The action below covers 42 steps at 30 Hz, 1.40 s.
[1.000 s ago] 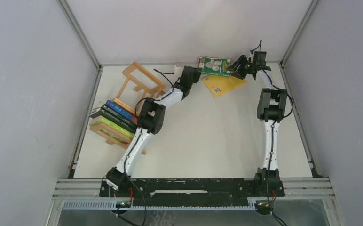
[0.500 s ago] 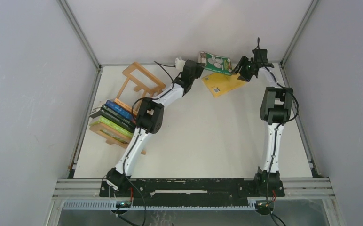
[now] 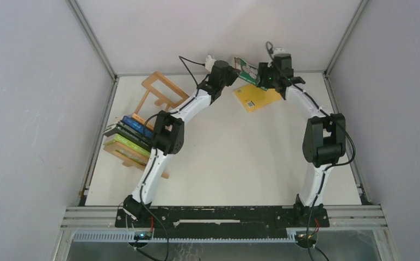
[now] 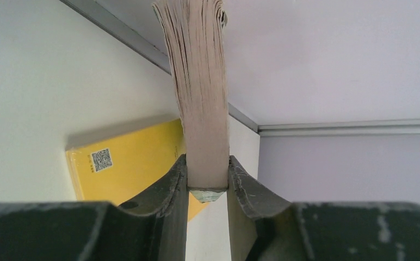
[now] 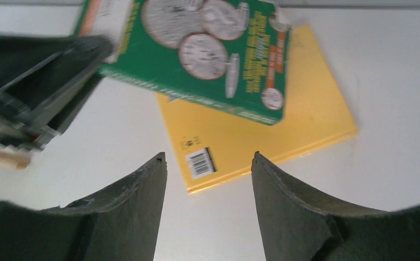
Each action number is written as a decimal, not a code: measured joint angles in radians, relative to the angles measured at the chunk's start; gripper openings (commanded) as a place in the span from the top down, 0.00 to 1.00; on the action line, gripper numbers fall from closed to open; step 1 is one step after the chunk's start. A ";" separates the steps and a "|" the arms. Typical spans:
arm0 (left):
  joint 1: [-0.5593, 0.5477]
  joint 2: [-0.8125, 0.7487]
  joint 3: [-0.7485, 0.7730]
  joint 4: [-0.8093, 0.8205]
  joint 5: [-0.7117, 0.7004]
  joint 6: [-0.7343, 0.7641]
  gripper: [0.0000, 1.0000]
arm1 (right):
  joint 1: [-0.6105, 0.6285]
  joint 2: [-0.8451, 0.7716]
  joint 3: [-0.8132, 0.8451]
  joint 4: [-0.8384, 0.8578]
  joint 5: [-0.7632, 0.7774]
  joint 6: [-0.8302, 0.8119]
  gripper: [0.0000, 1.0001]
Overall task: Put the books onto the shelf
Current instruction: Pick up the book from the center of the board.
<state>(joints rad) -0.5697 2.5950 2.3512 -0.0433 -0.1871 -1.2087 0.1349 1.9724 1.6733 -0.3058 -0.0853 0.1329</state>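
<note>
My left gripper [image 3: 230, 74] [image 4: 208, 175] is shut on the green book with white circles [image 3: 247, 69] [image 4: 201, 92] [image 5: 208, 49], holding it tilted and off the table by its page edge, near the back wall. Under it the yellow book [image 3: 257, 97] [image 4: 134, 163] [image 5: 300, 119] lies flat. My right gripper [image 3: 264, 79] [image 5: 208, 159] hangs open over the yellow book's barcode corner, holding nothing. The wooden shelf [image 3: 161, 91] stands at the left with several books [image 3: 129, 136] stacked at its near end.
The back wall and its metal rail [image 3: 218, 73] run right behind the lifted book. The left gripper's body [image 5: 39, 76] sits close to the left of the right gripper. Side walls enclose the white table [image 3: 240, 152].
The right gripper swung left from beside the books to above them and opened a little wider. The left gripper raised the green book's edge off the yellow one.
</note>
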 measured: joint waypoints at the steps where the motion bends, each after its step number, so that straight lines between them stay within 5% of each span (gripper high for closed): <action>1: 0.000 -0.010 0.000 -0.018 0.008 0.013 1.00 | 0.021 -0.026 -0.033 0.023 0.013 -0.026 0.34; 14: -0.004 -0.072 0.000 -0.129 0.121 0.084 1.00 | 0.149 -0.119 -0.294 0.229 0.212 -0.289 0.33; 42: 0.056 -0.116 0.000 -0.196 0.306 0.094 1.00 | 0.233 0.001 -0.243 0.394 0.342 -0.475 0.33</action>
<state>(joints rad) -0.5133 2.4790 2.3512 -0.2390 0.1184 -1.1145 0.3679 1.9736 1.4303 0.0887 0.2569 -0.3416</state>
